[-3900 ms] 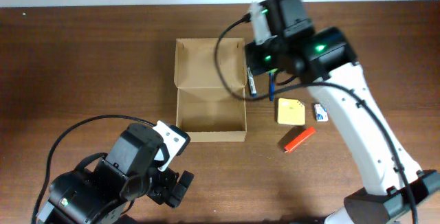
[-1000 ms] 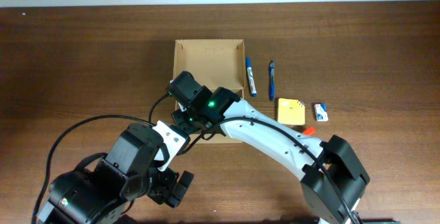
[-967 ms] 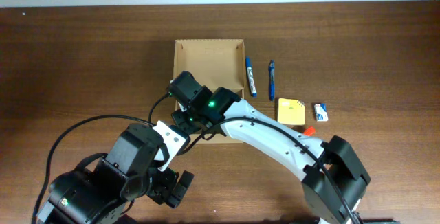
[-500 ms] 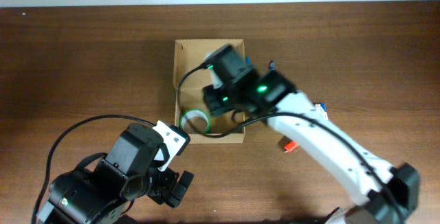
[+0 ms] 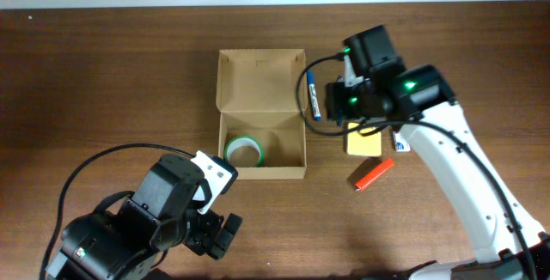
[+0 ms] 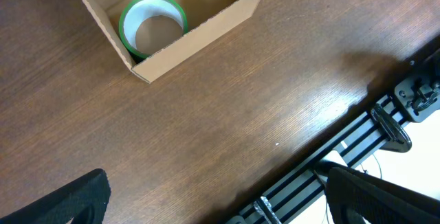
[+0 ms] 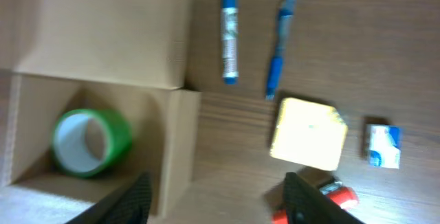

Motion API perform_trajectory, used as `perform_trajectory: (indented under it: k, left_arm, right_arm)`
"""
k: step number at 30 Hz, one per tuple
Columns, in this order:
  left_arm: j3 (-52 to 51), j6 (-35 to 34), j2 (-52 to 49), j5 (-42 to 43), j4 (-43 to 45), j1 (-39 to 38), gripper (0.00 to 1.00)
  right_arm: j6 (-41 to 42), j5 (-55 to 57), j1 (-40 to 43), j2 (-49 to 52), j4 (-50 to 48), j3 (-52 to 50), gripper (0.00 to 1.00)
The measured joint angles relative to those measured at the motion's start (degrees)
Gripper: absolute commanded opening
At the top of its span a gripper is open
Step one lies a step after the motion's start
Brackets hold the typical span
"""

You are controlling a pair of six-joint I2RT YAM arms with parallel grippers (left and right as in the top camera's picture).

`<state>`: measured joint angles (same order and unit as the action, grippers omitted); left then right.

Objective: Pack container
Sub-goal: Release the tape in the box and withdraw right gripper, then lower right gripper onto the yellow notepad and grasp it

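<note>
Quick count: one cardboard box, one green tape roll, one blue marker, one blue pen, one yellow sticky pad, one little white-and-blue eraser, and one orange-red stick thing. Seven items total.

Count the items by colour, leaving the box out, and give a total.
Green: 1, tape roll
Blue: 2, marker, pen
Yellow: 1, notepad
White and blue: 1, small packet
Orange-red: 1, small stick
Total: 6
</note>
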<state>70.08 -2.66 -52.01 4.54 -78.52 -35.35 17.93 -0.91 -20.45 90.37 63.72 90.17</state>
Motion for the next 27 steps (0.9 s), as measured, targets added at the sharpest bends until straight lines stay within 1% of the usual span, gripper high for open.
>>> perform_trajectory:
  k: [3, 4, 7, 11, 15, 20, 24, 26, 27]
  left_arm:
    - [0.0, 0.0, 0.0, 0.0, 0.0, 0.0, 1.0]
    - [0.0, 0.0, 0.0, 0.0, 0.0, 0.0, 0.99]
    - [0.0, 0.0, 0.0, 0.0, 0.02, 0.0, 1.0]
    - [0.0, 0.0, 0.0, 0.0, 0.0, 0.0, 1.0]
    - [0.0, 0.0, 0.0, 0.0, 0.02, 0.0, 1.0]
    - [0.0, 0.0, 0.0, 0.0, 0.02, 0.0, 0.99]
    - [0.0, 0.0, 0.0, 0.0, 0.02, 0.0, 1.0]
    - [0.0, 0.0, 0.0, 0.0, 0.02, 0.0, 1.0]
    - [0.0, 0.0, 0.0, 0.0, 0.02, 0.0, 1.0]
  right_arm:
    - [-0.39, 0.37, 3.34, 0.0, 0.13, -0.09, 0.83]
    - [-0.57, 0.5, 4.33, 0.0, 0.11, -0.26, 0.84]
    - [-1.22, 0.83, 7.63, 0.0, -0.13, -1.66, 0.84]
    - [-2.64, 0.98, 10.34, 0.0, -3.67, -5.79, 0.84]
    - [-4.26, 1.07, 10.51, 0.0, -7.82, -10.34, 0.85]
    - [-5.01, 1.05, 10.51, 0.0, -15.56, -16.83, 0.84]
    - [-5.11, 1.05, 10.51, 0.0, -18.97, -21.0, 0.85]
    - [-5.09, 1.05, 10.51, 0.0, -19.74, -22.67, 0.87]
    - [-5.09, 1.05, 10.51, 0.0, -19.8, -23.3, 0.9]
